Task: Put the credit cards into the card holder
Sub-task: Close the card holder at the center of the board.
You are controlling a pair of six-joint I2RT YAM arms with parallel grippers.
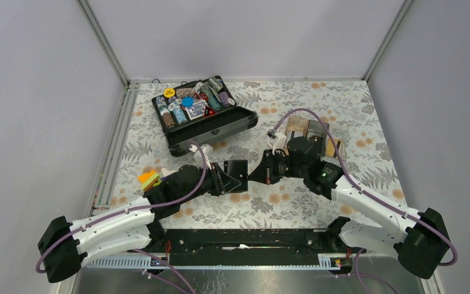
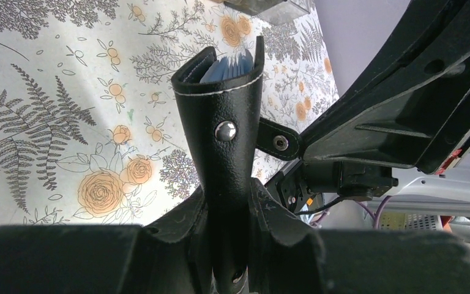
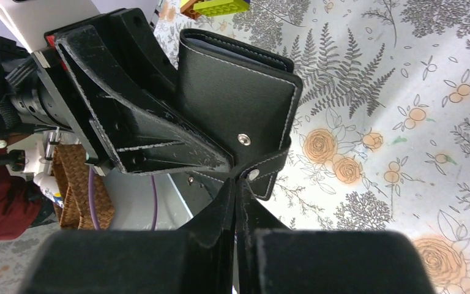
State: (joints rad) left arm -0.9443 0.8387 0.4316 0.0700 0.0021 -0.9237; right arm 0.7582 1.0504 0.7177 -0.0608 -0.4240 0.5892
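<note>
Two grippers meet at the middle of the table, and the holder (image 1: 237, 173) is between them. Your left gripper (image 2: 229, 211) is clamped on the holder (image 2: 220, 104), one finger on each face, gripping its lower end. The holder's long axis runs across those fingers, standing out from them. In the top view that is toward the back of the table, where the chip case lies.

The holder's far end gapes a little. Blue-grey pockets (image 2: 229, 64) show inside the mouth, and that mouth faces away from the left gripper. The face turned to the left wrist camera carries a metal stud (image 2: 224, 129). A short strap (image 2: 276, 142) with its own snap hangs off the right edge, unfastened.

Your right gripper (image 3: 237, 193) is closed tight, fingers pressed together. Its tips sit right at the strap (image 3: 262, 177), just below the stud (image 3: 243, 139). You cannot tell from these views whether the strap is actually caught between them. From the right wrist the holder (image 3: 238, 92) shows its stitched outer face.

Behind the left arm lies the chip case (image 1: 220, 127), lid open, well apart from the holder. Coloured blocks (image 1: 149, 179) sit just beside the left forearm. What lies in the tray is too small to make out.
</note>
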